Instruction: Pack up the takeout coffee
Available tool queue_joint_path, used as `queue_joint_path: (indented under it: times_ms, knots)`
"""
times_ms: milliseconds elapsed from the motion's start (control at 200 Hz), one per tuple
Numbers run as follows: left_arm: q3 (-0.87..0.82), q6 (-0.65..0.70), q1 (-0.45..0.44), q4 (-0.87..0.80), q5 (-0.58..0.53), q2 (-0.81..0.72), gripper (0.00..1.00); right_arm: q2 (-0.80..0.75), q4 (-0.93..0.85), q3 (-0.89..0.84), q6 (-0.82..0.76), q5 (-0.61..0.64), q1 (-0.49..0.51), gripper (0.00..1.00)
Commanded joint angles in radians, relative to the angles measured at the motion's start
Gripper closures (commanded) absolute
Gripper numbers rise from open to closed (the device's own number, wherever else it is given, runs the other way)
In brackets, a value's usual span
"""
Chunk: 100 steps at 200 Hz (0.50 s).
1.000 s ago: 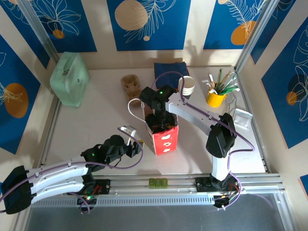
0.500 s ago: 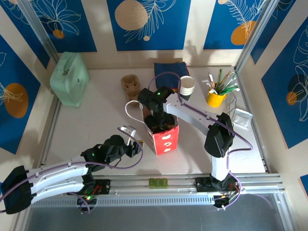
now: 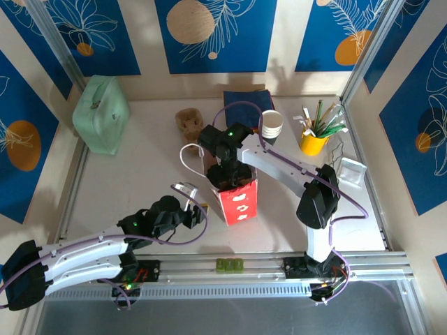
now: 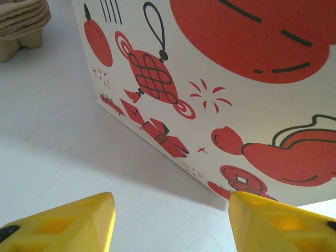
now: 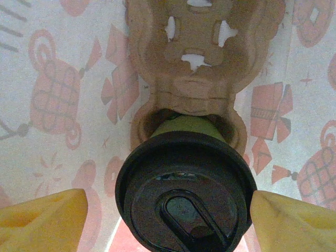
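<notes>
Top external view: a red-and-white paper bag (image 3: pixel 239 201) stands upright mid-table, and the right arm (image 3: pixel 279 164) bends over it and reaches down into its open mouth.
Takeout coffee: the takeout coffee (image 5: pixel 185 126) sits inside the bag, upright, its base seated in one socket of a brown pulp cup carrier (image 5: pixel 191 68) (the cup wall reads olive in this light).
Lid: a black lid (image 5: pixel 152 178) is on the cup, its oval sip plug facing the right wrist camera.
Right gripper: the right gripper (image 5: pixel 168 223) hangs over the cup with its yellow fingers (image 5: pixel 44 220) spread wide, one on each side of the lid. There is a clear gap on one side. The other finger is just beside the rim, and contact there cannot be told.
Left gripper: the left gripper (image 4: pixel 170 226) is low over the white table (image 4: pixel 63 147), jaws apart with nothing between them, facing the bag's printed side from just beside it.
Left arm: it lies along the near-left of the table, its wrist (image 3: pixel 167 209) close to the bag's left corner.
Bag print: red lanterns, knots and coins on white.
Back of the table: a mint-green case (image 3: pixel 101 115) at the left, a stack of pulp trays (image 3: pixel 187 122), a blue folded cloth (image 3: pixel 248 101), a stack of paper cups (image 3: pixel 271 125) and a yellow cup of sticks (image 3: pixel 314 142) (the pulp trays close behind the bag).
</notes>
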Motion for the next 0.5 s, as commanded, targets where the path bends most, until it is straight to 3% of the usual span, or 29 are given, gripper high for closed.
queue_joint_path:
  times_ms: [0, 495]
  knots:
    - [-0.009, -0.016, -0.011, -0.014, -0.017, -0.007, 0.41, -0.03, -0.025, 0.025, -0.009, -0.026, -0.007, 0.18]
    - [-0.007, -0.015, -0.01, -0.019, -0.017, -0.01, 0.41, -0.05, 0.03, -0.028, 0.022, -0.1, -0.026, 0.2]
